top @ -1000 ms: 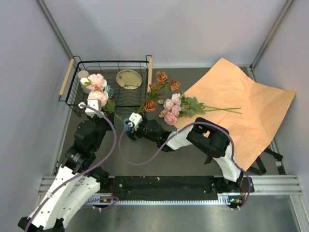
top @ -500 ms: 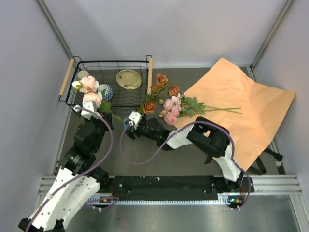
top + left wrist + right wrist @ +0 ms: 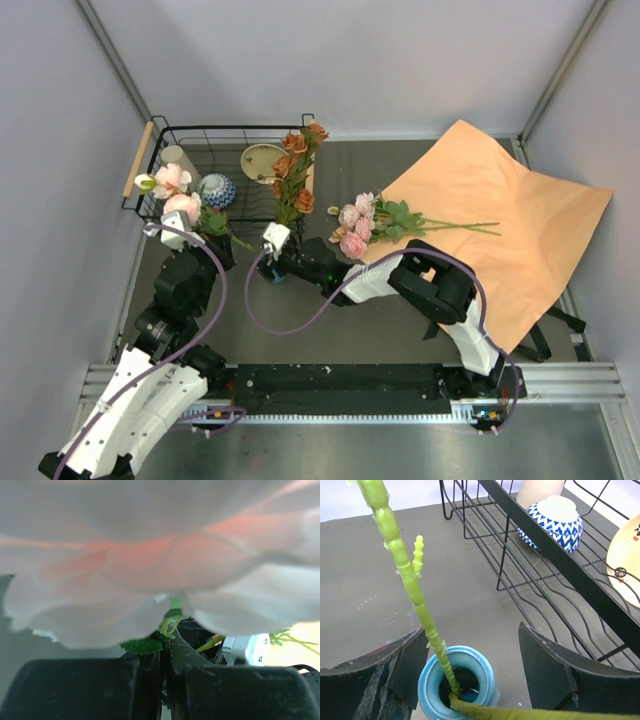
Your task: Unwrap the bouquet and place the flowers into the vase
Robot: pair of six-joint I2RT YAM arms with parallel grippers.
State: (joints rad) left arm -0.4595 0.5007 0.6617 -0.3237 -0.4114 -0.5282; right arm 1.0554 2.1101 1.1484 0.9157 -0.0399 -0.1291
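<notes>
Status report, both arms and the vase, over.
Left end effector shut on pink flowers. Right end effector open astride vase; rose stem in it. Rack close beside vase.

The wire basket (image 3: 230,128) sits at ten o'clock on the table (image 3: 400,330), holding a cup (image 3: 180,160), bowl (image 3: 217,190) and plate (image 3: 262,162) from left to right. The vase (image 3: 456,682) stands just outside the basket's near rim, at its five o'clock, with a stem (image 3: 415,590) in it. The sheet of paper (image 3: 500,230) lies at two o'clock, with a bunch of flowers (image 3: 355,225) across its left edge.
</notes>
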